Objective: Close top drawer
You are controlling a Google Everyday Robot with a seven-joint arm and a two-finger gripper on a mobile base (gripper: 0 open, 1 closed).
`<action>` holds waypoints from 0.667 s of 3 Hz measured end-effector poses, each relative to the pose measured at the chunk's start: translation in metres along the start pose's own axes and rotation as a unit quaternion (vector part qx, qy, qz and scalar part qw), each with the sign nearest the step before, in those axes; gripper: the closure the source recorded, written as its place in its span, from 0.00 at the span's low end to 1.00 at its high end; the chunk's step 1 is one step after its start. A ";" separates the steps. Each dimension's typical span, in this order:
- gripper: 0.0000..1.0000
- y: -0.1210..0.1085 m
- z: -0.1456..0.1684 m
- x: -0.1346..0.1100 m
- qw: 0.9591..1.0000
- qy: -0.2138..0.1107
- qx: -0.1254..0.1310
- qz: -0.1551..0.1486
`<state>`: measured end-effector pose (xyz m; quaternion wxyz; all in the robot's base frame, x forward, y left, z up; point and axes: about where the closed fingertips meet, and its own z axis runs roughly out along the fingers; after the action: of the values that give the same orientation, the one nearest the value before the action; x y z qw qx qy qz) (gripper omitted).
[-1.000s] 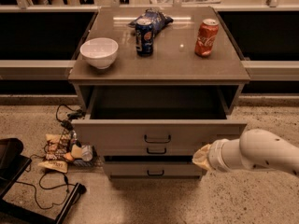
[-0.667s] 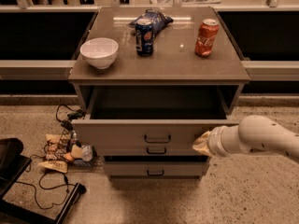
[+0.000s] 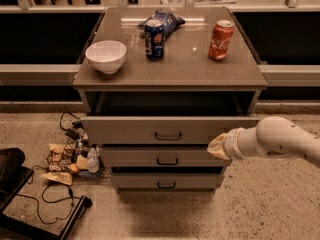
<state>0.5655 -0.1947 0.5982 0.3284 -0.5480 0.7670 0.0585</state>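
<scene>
The top drawer (image 3: pixel 150 130) of the grey-beige cabinet is pulled out partway, and its dark interior shows beneath the cabinet top (image 3: pixel 170 71). Its small black handle (image 3: pixel 167 136) sits at the centre of the front. My gripper (image 3: pixel 217 146), on a white arm reaching in from the right, is at the lower right end of the drawer front. It looks to be against the front.
A white bowl (image 3: pixel 106 55), a blue can (image 3: pixel 154 39), a red can (image 3: pixel 221 33) and a blue bag (image 3: pixel 165 19) stand on the cabinet top. Two shorter drawers (image 3: pixel 166 158) lie below. Litter and cables (image 3: pixel 70 159) lie on the floor at left, by a black object (image 3: pixel 10 176).
My arm has moved forward to the drawer's right end. The drawer front has slid back toward the cabinet and sticks out less than before.
</scene>
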 end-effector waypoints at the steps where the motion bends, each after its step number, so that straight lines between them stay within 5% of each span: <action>1: 1.00 -0.035 0.005 0.001 1.000 -0.010 0.017 0.006; 2: 1.00 -0.085 0.016 0.006 0.999 -0.014 0.035 0.018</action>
<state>0.6462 -0.2259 0.6051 0.3573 -0.5212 0.7737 0.0450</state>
